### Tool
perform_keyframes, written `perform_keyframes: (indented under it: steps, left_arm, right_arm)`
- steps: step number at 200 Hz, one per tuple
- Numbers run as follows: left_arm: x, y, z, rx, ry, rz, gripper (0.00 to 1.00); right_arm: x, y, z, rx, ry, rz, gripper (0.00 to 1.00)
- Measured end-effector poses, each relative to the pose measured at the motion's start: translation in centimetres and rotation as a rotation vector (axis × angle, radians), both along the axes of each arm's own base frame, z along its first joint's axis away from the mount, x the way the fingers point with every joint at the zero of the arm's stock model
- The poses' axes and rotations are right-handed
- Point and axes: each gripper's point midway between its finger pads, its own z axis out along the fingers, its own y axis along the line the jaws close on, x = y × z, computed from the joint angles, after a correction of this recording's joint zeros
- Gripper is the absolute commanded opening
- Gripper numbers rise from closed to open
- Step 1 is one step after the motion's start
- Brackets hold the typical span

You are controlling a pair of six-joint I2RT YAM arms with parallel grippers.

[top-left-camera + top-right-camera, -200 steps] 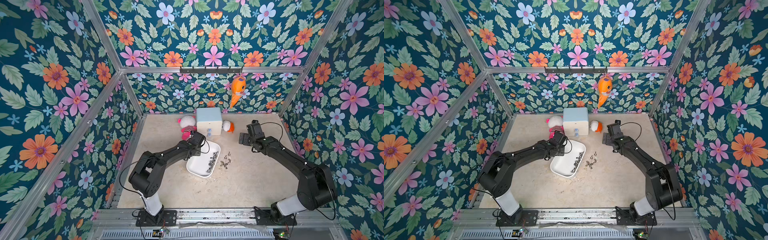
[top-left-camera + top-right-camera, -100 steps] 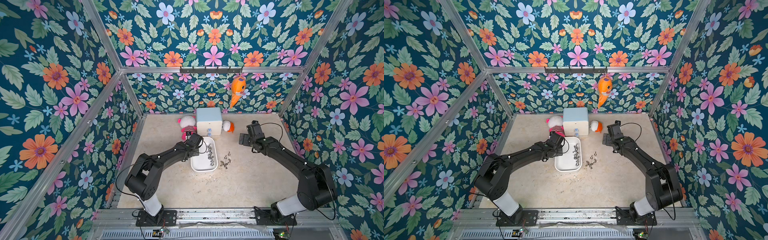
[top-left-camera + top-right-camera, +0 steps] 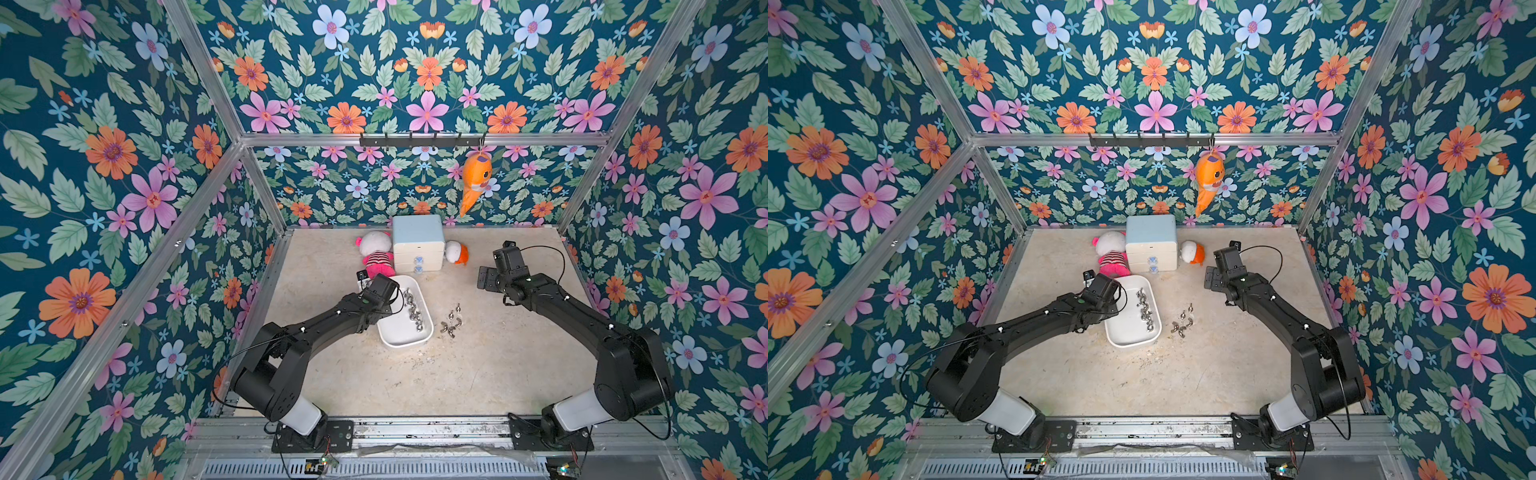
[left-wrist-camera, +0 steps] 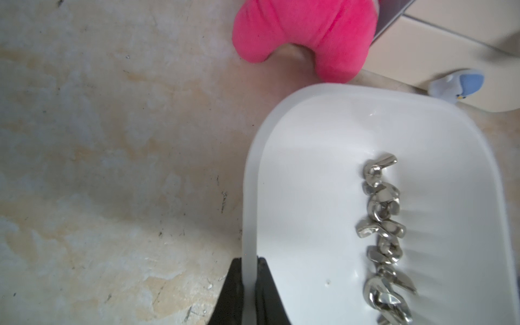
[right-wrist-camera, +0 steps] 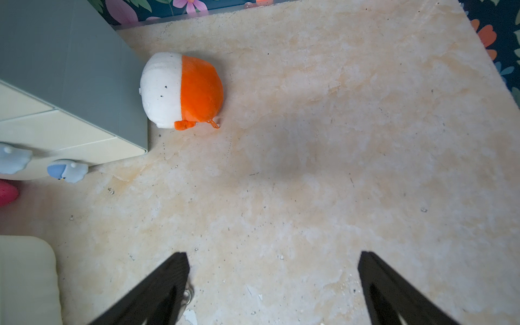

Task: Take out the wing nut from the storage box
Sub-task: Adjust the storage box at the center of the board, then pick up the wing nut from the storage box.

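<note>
Left gripper (image 4: pixel 250 261) pinches the side rim of the storage box (image 4: pixel 309 157), wing nuts (image 4: pixel 384 216) lie strung along its floor, right gripper (image 5: pixel 273 254) hangs spread over bare counter (image 5: pixel 337 140): best to hold the box level and steady while the right comes for an end nut.

Left end effector (image 4: pixel 250 270) is pinched tight, arm outstretched; right end effector (image 5: pixel 273 256) is spread wide.
</note>
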Motion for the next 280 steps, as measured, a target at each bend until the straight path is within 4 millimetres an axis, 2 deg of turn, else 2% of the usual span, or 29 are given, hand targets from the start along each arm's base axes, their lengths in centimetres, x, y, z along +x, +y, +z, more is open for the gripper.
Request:
perform_keyframes:
  steps: [30, 54, 109, 131, 143, 163, 226, 280]
  left_arm:
    - [-0.2, -0.2, -0.9, 0.006, 0.030, -0.008, 0.31]
    - [0.1, -0.3, 0.1, 0.008, 0.013, -0.006, 0.42]
    - [1.4, 0.8, 5.6, 0.079, -0.093, -0.003, 0.42]
    - [2.3, -0.2, 7.4, 0.098, -0.121, -0.068, 0.42]
    - [2.8, -1.2, 7.7, 0.106, -0.124, -0.118, 0.41]
    - [3.3, -2.6, 7.0, 0.129, -0.100, -0.206, 0.39]
    - [4.6, -6.5, 2.5, 0.145, 0.004, -0.430, 0.37]
    - [5.2, -8.5, 0.3, 0.130, 0.040, -0.528, 0.37]
  right_arm:
    - [0.0, 0.0, 0.0, 0.001, -0.001, 0.000, 0.99]
    - [0.0, 0.0, 0.0, 0.000, -0.001, 0.000, 0.99]
    - [0.0, 0.0, 0.0, 0.001, -0.003, 0.000, 0.99]
    - [0.1, 0.0, 0.0, 0.002, -0.005, 0.000, 0.99]
    - [0.1, 0.0, 0.0, 0.002, -0.005, 0.000, 0.99]
    - [0.1, 0.1, 0.0, 0.002, -0.006, 0.000, 0.99]
    - [0.3, 0.1, 0.4, 0.003, -0.012, -0.001, 0.99]
    - [0.4, 0.2, 0.2, 0.001, -0.008, 0.000, 0.99]
